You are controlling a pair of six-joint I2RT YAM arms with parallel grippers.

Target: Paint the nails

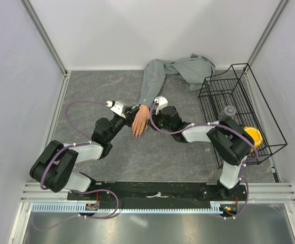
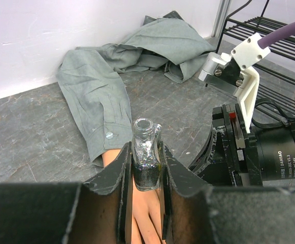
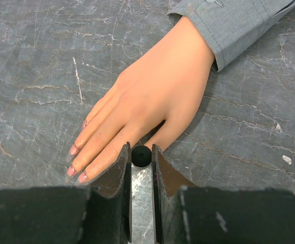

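Grey marbled surface inside white walls. Low in the right wrist view, the right claw is clamped on a black brush cap, just beside the mannequin hand. The pinkish nails lie lower left. The left claw pinches an uncapped polish bottle close over that hand. Tilting it could spill polish, and the crowded wrists could collide. Open room lies left; the wire basket at right hems that side.
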